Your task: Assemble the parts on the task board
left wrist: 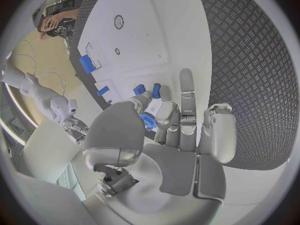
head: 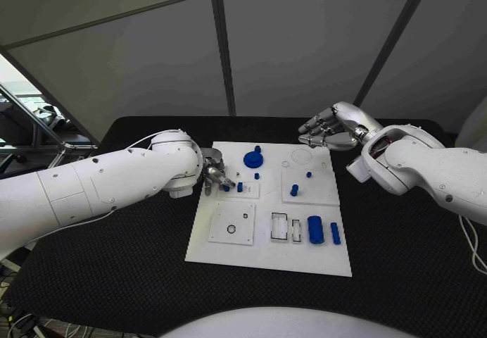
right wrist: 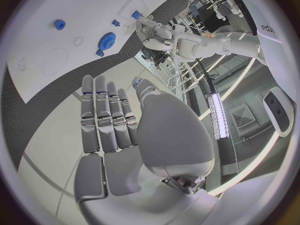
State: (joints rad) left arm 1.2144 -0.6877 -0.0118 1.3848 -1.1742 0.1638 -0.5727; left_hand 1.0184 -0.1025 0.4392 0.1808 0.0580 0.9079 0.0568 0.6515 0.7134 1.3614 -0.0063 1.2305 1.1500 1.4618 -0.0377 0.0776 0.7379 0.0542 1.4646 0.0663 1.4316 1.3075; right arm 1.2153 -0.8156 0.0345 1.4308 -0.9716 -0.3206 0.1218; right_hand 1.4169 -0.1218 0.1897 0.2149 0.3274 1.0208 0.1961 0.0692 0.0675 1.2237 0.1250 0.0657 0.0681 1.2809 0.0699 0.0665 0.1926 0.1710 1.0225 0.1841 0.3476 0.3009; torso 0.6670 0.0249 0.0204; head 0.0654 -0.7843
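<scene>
The white task board (head: 266, 246) lies in the middle of the table. On it are a blue gear (head: 254, 158), a short peg (head: 294, 189), a cylinder (head: 316, 229) and a slim block (head: 335, 233). My left hand (head: 213, 174) hangs over the board's left edge, beside two small blue pegs (head: 239, 187). In the left wrist view the blue gear lies on the board, seen past the thumb and fingers, with the two pegs (left wrist: 155, 90) just beyond. My right hand (head: 330, 129) hovers past the board's far right corner, fingers straight, holding nothing. The gear (right wrist: 107, 39) lies beyond its fingers.
A square white plate (head: 232, 224) with a small hole sits at the board's near left, and narrow framed slots (head: 279, 227) lie beside the cylinder. Black matting (head: 122, 267) surrounds the board. Grey wall panels stand behind the table.
</scene>
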